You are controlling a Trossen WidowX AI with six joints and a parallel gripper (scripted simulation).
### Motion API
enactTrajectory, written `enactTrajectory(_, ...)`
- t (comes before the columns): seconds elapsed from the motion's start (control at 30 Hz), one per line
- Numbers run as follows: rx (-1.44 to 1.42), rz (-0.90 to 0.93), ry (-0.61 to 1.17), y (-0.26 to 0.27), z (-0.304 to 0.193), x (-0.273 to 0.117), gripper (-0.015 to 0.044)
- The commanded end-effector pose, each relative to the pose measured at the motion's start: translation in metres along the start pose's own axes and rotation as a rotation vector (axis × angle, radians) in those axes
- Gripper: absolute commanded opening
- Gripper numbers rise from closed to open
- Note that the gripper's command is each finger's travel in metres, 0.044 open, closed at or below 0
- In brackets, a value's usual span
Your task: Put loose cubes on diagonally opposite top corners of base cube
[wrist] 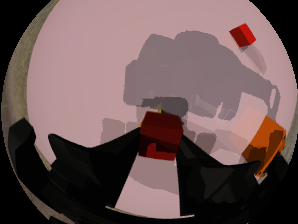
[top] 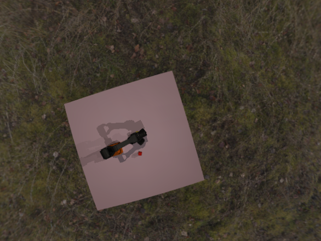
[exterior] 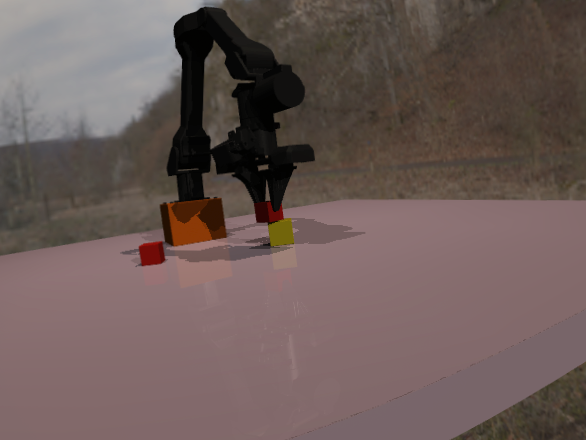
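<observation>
The yellow base cube (exterior: 281,233) (top: 137,132) stands on the table. In the wrist view it is almost wholly hidden, with a sliver showing behind the held cube. My gripper (exterior: 269,205) (wrist: 159,134) points down, shut on a red cube (exterior: 262,213) (wrist: 160,124). The held cube looks about level, its underside near the height of the yellow cube's top and offset to the left in the exterior view. Whether they touch cannot be told. The arm hides it in the top view. The other red cube (top: 139,153) (exterior: 151,253) (wrist: 242,35) lies loose on the table, away from the gripper.
The orange block (top: 118,150) (exterior: 194,222) (wrist: 268,136) stands at the foot of the arm, between the loose red cube and the gripper in the exterior view. The pink table top (top: 164,109) (exterior: 375,300) carries arm shadows around the yellow cube.
</observation>
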State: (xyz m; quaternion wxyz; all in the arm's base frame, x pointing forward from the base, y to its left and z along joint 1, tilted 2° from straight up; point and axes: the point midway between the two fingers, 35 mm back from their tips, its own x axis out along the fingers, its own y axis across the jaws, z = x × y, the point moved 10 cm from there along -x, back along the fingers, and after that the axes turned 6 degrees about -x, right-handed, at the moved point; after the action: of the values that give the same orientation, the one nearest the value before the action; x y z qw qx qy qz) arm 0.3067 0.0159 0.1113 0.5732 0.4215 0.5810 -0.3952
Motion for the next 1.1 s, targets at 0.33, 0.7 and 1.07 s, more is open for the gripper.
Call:
enactTrajectory(0.33, 0.000, 0.000, 0.000, 0.000, 0.000, -0.008, 0.0205)
enactTrajectory(0.7, 0.000, 0.000, 0.000, 0.000, 0.000, -0.027, 0.0205)
enactTrajectory(1.07, -0.188, -0.001, -0.001, -0.007, 0.015, -0.031, 0.0265)
